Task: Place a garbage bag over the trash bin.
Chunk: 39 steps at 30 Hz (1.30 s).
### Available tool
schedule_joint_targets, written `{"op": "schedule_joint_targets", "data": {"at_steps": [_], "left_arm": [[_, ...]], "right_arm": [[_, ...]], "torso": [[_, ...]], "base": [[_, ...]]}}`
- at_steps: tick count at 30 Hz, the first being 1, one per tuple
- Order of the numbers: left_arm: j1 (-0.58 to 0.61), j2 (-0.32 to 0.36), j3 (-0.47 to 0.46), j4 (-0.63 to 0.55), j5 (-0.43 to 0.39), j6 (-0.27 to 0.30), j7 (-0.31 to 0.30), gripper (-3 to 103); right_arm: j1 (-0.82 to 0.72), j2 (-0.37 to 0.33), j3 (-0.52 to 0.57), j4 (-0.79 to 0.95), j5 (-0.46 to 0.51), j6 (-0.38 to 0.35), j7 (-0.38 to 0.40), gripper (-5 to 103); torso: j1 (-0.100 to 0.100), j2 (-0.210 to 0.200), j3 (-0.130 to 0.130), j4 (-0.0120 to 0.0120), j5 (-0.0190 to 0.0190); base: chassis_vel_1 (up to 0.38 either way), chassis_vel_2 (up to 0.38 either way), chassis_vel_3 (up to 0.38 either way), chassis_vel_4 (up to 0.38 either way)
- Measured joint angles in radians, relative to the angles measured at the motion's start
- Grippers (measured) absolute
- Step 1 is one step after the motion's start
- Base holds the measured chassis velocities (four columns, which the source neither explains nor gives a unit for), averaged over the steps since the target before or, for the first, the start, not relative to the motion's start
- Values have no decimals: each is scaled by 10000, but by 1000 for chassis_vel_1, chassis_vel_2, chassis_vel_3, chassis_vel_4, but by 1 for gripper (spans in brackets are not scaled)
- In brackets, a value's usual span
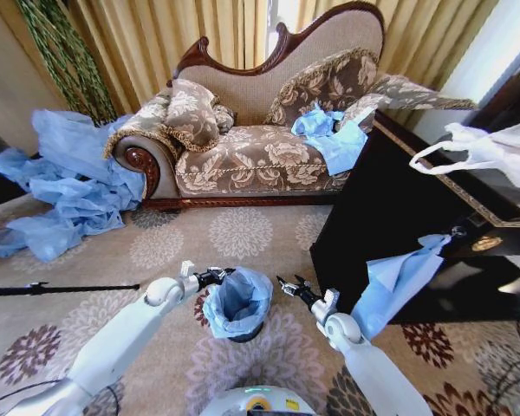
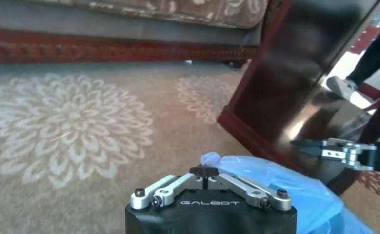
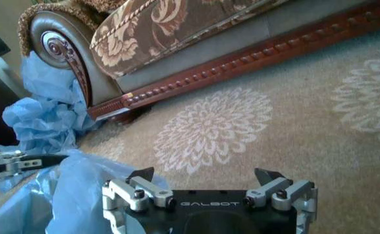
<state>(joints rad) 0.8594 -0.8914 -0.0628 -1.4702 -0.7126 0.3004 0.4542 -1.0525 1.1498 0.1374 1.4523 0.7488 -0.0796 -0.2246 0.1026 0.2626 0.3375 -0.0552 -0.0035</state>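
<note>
You have the trash bin (image 1: 240, 329) standing on the flowered carpet (image 1: 243, 234) in front of the sofa (image 1: 260, 130), and the garbage bag (image 1: 237, 302) already sits in and over its mouth, the light blue plastic puffed up around the rim so that only a sliver of the black base shows beneath it. Your left gripper (image 1: 226, 274) is at the bin's left side, touching the bag's upper edge; in the left wrist view its jaws are pressed together on a small tuft of the bag (image 2: 210, 159), with the rest of the blue plastic spreading just beyond them. Your right gripper (image 1: 283, 283) hangs just off the bin's right side, apart from the plastic, and the right wrist view shows its jaws spread wide with nothing between them (image 3: 206, 176). Farther from the bin, a heap of blue sheeting (image 1: 65, 182) lies by the sofa's left arm, and a dark cabinet (image 1: 399, 225) stands to the bin's right.
</note>
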Motion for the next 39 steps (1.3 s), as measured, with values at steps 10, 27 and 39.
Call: {"op": "schedule_joint_targets", "data": {"at_steps": [10,27,39], "left_arm": [[-388,-411,180,1192,-278,22,-50,0],[-1071,-1304,748,2579,90,-191,295,0],[-513,-951,407,1771,115,-69,279,0]], "right_arm": [[-136,-5,31,0,-123,61,-83,100],[-289,69,127,-14,-273,247,-302,100],[-145,103,-5,-182,-336,271,-324,100]], "torso": [[0,0,0,0,0],[-4,6,-6,-1,7],[1,0,3,-8,-10]], "base": [[0,0,0,0],[0,0,0,0],[0,0,0,0]]}}
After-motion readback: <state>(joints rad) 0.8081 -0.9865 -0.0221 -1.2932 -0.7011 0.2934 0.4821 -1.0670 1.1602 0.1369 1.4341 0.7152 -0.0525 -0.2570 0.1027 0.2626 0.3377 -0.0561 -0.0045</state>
